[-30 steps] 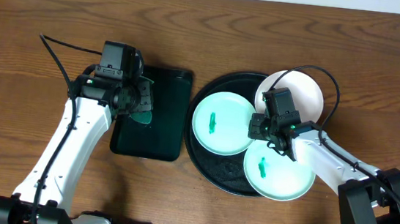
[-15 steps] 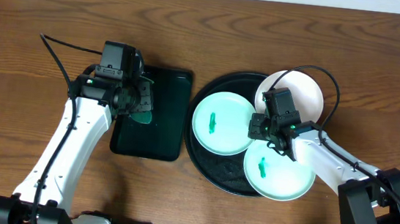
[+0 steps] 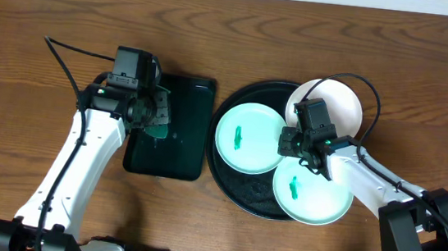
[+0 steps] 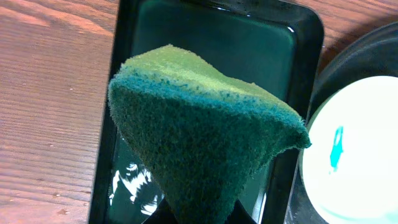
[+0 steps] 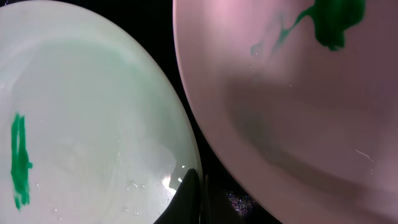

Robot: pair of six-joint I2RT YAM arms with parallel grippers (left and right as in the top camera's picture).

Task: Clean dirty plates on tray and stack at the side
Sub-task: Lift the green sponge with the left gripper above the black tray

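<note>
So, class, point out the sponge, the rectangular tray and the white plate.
sponge point(image 4: 205, 130), left wrist view, its dark green scrubbing face.
rectangular tray point(image 3: 185, 142), overhead view, bare floor.
white plate point(image 3: 343, 100), overhead view, bare right half.

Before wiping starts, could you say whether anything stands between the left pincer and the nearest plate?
Nothing visible does; between the left pincer, gripping a sponge, and that plate lie only rims of the rectangular tray and round tray.

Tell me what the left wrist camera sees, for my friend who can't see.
A rough green scrubbing sponge, pinched from below, fills the middle, above a wet, glossy black rectangular tray. At right sits a pale mint round plate with a green smear.
</note>
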